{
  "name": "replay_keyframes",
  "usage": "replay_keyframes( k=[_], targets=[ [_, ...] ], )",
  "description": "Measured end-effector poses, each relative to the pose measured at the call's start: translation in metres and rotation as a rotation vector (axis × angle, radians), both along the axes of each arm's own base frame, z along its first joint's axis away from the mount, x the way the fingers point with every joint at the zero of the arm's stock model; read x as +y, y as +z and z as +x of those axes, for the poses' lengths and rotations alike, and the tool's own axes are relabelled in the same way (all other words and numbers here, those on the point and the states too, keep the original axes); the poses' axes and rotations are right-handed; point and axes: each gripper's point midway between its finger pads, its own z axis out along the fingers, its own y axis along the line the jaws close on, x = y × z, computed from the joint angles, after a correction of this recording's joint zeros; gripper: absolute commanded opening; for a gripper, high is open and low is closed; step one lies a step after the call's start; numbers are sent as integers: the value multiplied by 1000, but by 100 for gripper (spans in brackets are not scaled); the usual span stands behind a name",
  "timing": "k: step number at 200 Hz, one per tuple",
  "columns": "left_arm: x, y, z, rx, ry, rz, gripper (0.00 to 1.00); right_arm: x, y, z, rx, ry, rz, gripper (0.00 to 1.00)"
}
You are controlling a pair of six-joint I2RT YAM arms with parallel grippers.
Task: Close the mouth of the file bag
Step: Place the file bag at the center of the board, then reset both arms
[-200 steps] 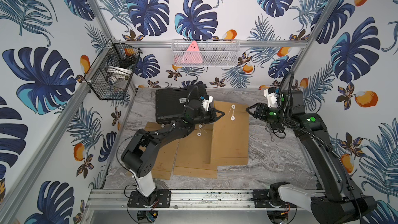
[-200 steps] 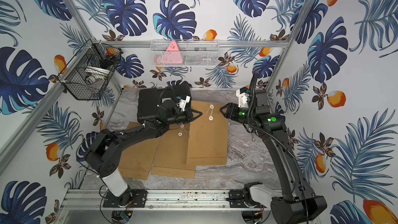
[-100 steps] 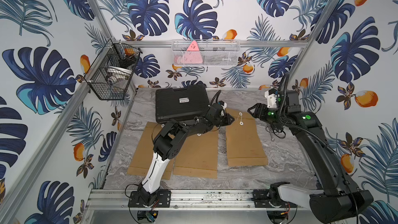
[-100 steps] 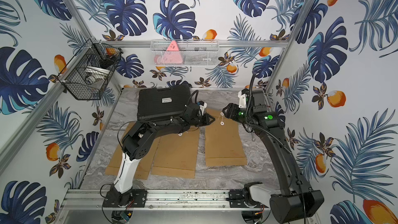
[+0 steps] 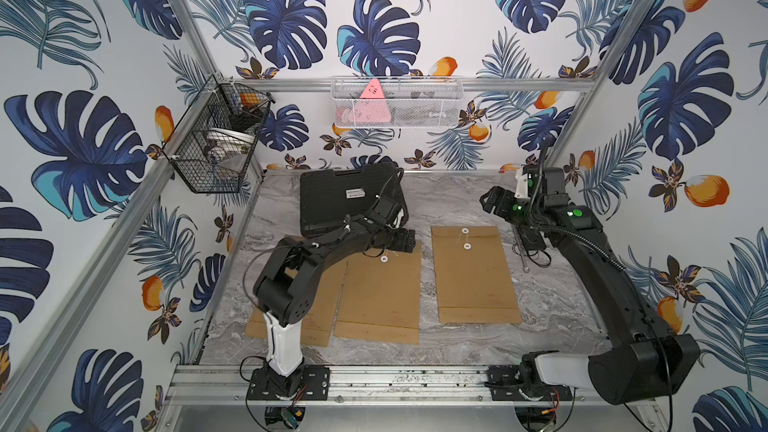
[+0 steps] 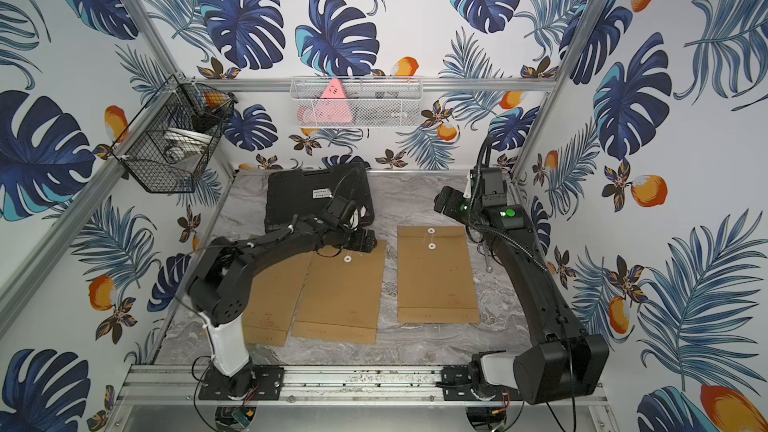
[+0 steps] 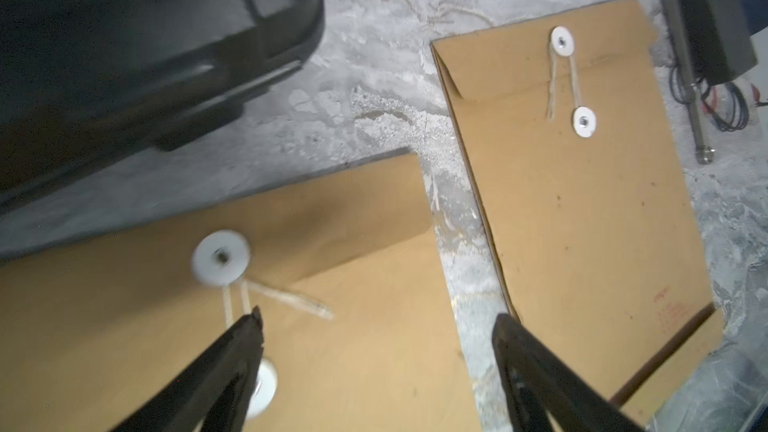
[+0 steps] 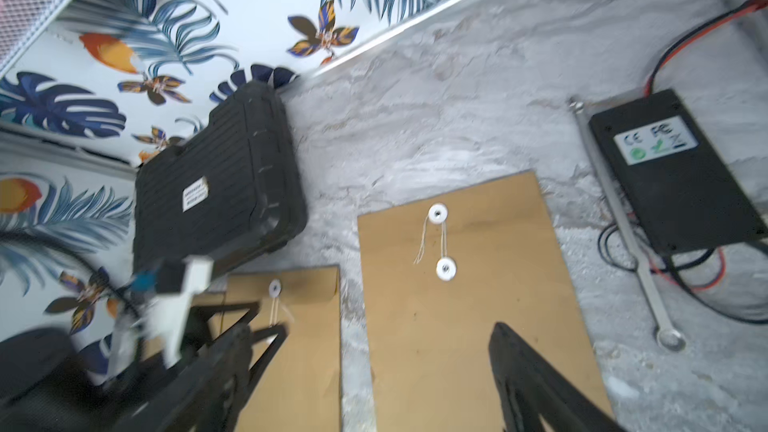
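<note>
Hovering jaws-apart, left claw over a kraft file bag, likely light and floppy; best pinch the thin slack string just ahead; right claw also spread, empty.

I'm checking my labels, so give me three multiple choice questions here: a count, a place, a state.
1. How many brown paper file bags lie flat? A two, B three, C five.
2. Where is the black plastic case? A behind the bags, B on top of them, C in front of them.
3. The left gripper is: A shut on a bag, B open and empty, C shut on the case.
B, three lie side by side; A, it sits beyond their flap ends; B, its jaws stand wide apart.
</note>
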Motion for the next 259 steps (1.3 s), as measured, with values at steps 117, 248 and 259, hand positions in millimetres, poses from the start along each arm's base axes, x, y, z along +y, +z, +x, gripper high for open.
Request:
replay_keyframes(
  k=[117, 248, 259],
  targets=[
    [220, 23, -47, -647, 626, 569, 98, -110, -151, 8, -110, -319, -444, 100],
    [287, -9, -30, -585, 798, 628, 98, -107, -166, 7, -208, -269, -431, 100],
    [290, -9, -33, -589, 811, 631, 98, -105, -167, 12, -230, -254, -426, 100]
  ],
)
